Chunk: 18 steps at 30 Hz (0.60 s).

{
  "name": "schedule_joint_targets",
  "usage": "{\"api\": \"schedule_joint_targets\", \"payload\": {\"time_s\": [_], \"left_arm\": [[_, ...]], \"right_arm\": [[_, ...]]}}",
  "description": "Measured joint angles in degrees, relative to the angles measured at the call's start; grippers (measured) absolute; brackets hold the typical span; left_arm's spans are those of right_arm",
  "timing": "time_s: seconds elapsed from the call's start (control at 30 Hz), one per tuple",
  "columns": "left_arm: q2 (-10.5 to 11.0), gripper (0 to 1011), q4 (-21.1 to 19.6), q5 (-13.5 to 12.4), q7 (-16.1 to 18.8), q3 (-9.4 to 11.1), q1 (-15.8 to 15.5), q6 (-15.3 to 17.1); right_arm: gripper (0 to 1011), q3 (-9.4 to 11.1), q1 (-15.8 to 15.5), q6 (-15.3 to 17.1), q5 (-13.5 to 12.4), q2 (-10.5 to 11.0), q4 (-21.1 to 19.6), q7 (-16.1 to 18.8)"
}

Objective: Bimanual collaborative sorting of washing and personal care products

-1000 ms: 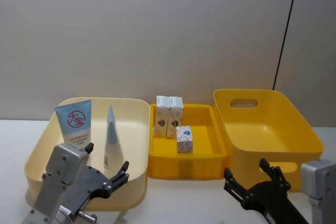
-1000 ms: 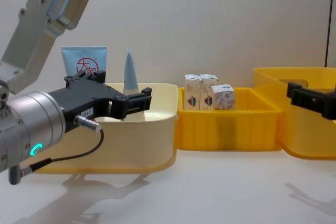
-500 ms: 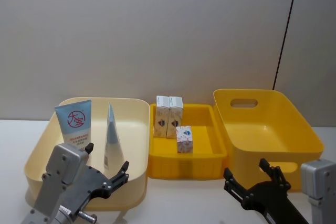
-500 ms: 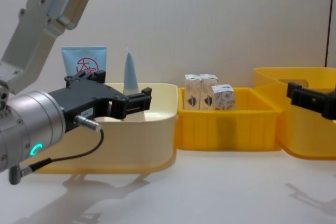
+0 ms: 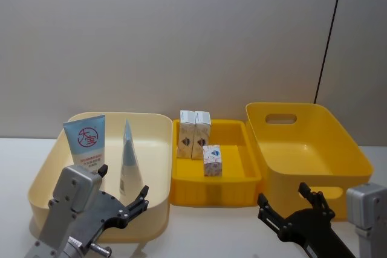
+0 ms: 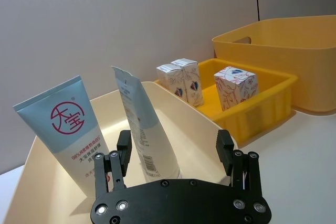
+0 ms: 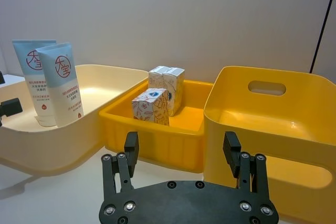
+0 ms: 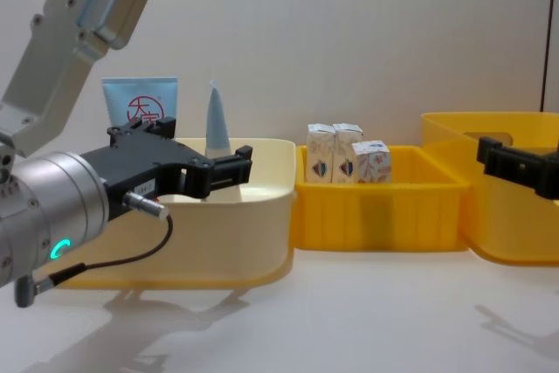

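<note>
A: Anything move in the last second?
B: Nothing. The left tool (image 6: pixel 174 144), lower left of head view, jaws apart, sits just short of two tall pale-blue-and-white squeeze tubes (image 5: pixel 84 140) standing in the cream plastic bin (image 5: pixel 158 149). The right tool (image 7: pixel 181 142), lower right, jaws apart too, empty.
A: Cartons?
B: Three small white cartons (image 5: pixel 195 131) in the shallow yellow plastic tray (image 5: pixel 214 194), centre frame. No grasp begun; sorting looks stalled at the start.

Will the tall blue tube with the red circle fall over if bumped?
Probably: the tube stands tall on end in the cream bin, so a nudge likely tips it. Its flat crimped top suggests soft, squashy plastic.
</note>
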<state>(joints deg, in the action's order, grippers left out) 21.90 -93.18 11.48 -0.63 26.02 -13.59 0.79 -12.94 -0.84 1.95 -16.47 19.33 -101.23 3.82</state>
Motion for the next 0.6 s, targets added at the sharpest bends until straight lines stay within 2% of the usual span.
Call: {"api": "schedule_joint_targets", "payload": {"time_s": [0.6], "left_arm": [[0.0,1003,0.0,0.0,0.0,0.0,0.0,0.0]], "right_arm": [[1001,0.0,0.0,0.0,0.0,0.0,0.0,0.0]]}}
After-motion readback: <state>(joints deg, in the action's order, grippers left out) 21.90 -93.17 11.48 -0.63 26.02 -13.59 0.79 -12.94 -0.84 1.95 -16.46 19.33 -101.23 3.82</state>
